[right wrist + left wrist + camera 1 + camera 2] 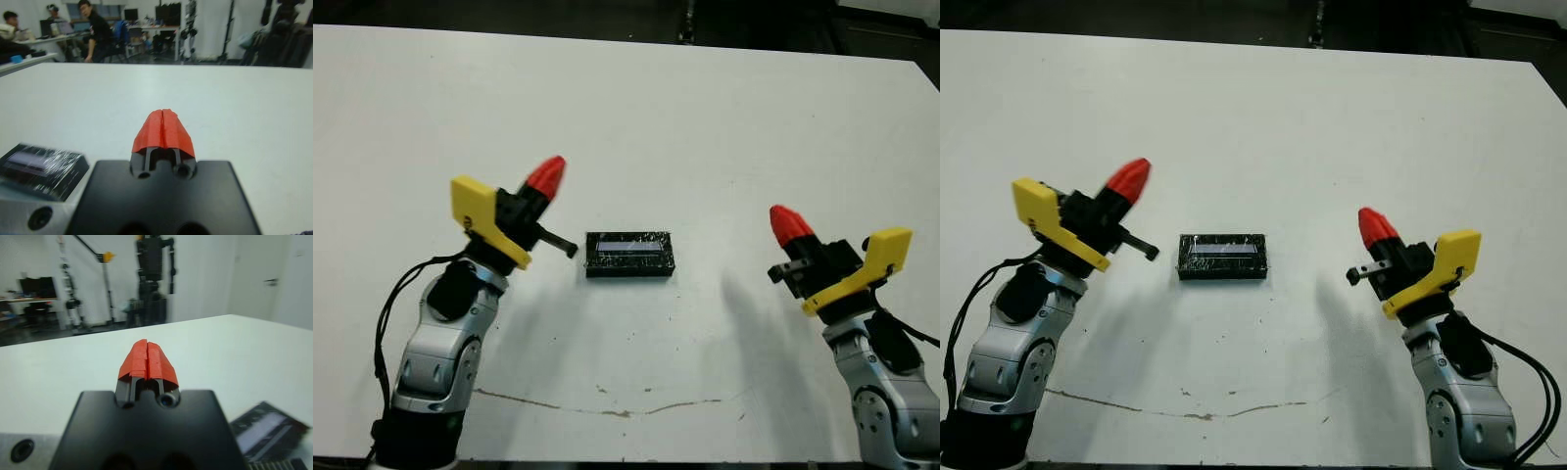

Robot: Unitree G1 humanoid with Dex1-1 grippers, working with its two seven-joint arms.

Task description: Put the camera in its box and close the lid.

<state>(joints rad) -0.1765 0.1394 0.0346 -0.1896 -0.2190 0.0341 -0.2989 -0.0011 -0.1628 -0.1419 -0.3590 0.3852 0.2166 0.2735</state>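
On the white desk (705, 108) the lid (629, 254) sat squarely on what must have been the box, a glossy black oblong with a pale stripe along its top, lying near the middle of the desk with its long side running from nine to three o'clock. No white rim showed and the camera could not be seen anywhere, so it was judged to be inside, with the task all but finished. The left gripper (545, 176) hung above the desk at about nine o'clock of the lid, its red tips pressed together with nothing between them, as the left wrist view showed plainly. The right gripper (788, 225) hovered well apart at three o'clock, likewise pinched closed and empty. Neither touched the lid. What remained, if anything, was to make sure of the seating: a light, even press on the middle of the lid with closed tips would settle it without tipping one end, while a push near a short edge might rock it or slide the whole box across the smooth desk. Whether the lid was fully seated could not be told from above; the sides looked even and dark all round.
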